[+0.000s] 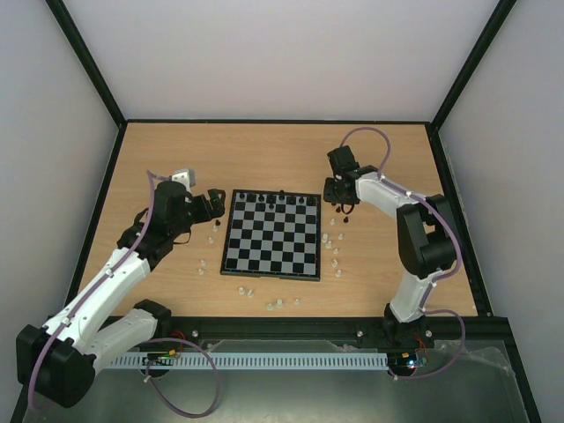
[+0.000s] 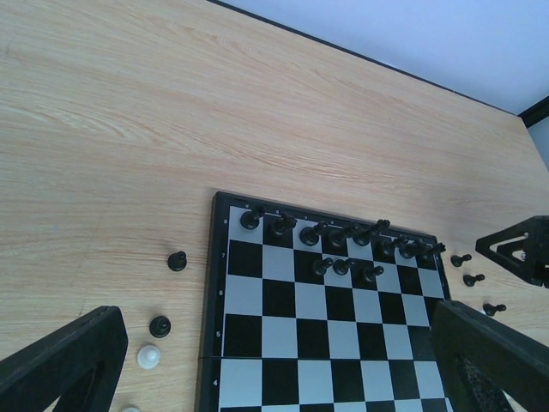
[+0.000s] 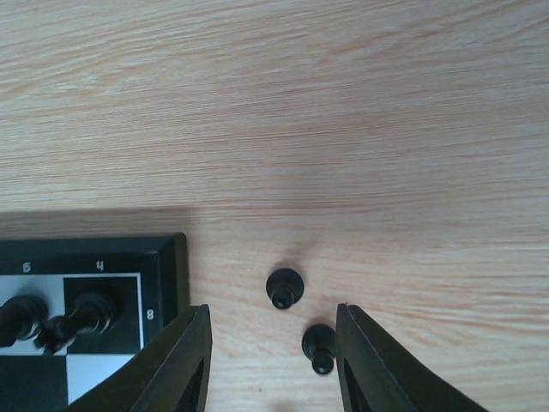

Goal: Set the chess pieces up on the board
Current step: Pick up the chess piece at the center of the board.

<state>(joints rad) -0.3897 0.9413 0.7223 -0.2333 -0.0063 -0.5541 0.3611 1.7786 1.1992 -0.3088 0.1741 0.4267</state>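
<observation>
The board lies mid-table, with black chess pieces along its far row and three black pawns on the row in front. My right gripper hangs low beside the board's far right corner. Its fingers stand apart in the right wrist view, right gripper. One black pawn stands between them close to the right finger, untouched. Another pawn stands just beyond the tips. My left gripper hovers wide open and empty at the board's left edge.
Loose black pieces and a whitish one stand on the table left of the board. More whitish pieces are scattered right of it and in front of it. Grey walls enclose the table.
</observation>
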